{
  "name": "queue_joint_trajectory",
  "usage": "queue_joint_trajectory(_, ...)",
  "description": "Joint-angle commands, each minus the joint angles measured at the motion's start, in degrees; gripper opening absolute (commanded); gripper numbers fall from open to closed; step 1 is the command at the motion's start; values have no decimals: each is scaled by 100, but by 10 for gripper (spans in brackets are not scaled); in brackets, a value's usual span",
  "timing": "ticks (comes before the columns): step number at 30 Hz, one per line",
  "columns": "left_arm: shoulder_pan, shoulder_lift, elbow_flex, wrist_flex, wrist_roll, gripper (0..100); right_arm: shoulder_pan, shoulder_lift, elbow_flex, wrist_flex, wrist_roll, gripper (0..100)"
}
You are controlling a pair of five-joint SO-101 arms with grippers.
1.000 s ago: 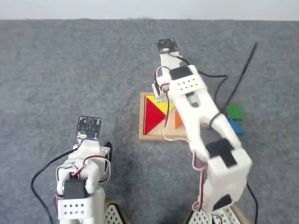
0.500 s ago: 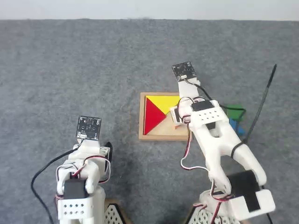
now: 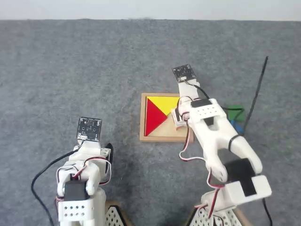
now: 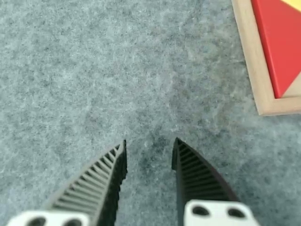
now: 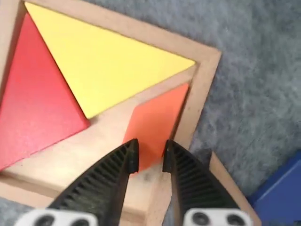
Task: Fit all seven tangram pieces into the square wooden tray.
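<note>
Overhead, on a two-arm workbench:

- Grey carpet (image 3: 70, 61) is covering the whole table, from the arms' bases at the near edge to the far edge.
- The right arm (image 3: 214, 136) is leaning from its near-right base out over the right side of the tray. Its right gripper (image 5: 149, 154) is hanging with jaws only narrowly parted, tips over the near end of the orange piece. Whether they are touching it cannot be told.
- The left arm (image 3: 82, 181) is sitting folded at the near left, well apart from the tray. Its left gripper (image 4: 148, 149) is hovering over bare carpet with jaws open and holding nothing, the tray's near-left corner lying to its far right.
- The square wooden tray (image 3: 142, 120) is lying flat on the carpet at the middle of the table, slightly right of centre.
- The red triangle (image 3: 153, 117) is lying in the tray along its left rim.
- The yellow triangle (image 3: 165, 101) is lying along the tray's far rim, meeting the red one on a diagonal.
- The orange piece (image 5: 157, 117) is lying in the tray against its right rim, just near of the yellow triangle.
- A green piece (image 3: 238, 112) and a blue piece (image 3: 239, 127) are lying on the carpet right of the tray, partly hidden behind the right arm, the blue one nearer.
</note>
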Motion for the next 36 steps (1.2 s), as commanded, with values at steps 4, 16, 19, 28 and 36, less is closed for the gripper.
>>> queue_joint_trajectory(4, 9, -158, -48, 53, -35, 153, 40, 444, -747, 22, 44, 98)
queue_joint_trajectory(16, 9, -158, -48, 53, -35, 153, 215, -549, -633, 295, 26, 102)
queue_joint_trajectory(19, 9, -158, -48, 53, -35, 153, 365, -1209, -334, 664, 44, 102)
queue_joint_trajectory(28, 9, -158, -48, 53, -35, 153, 927, -1640, -70, 1701, 1732, 102)
queue_joint_trajectory(36, 9, -158, -48, 53, -35, 153, 936, -725, -105, 2053, 3156, 260)
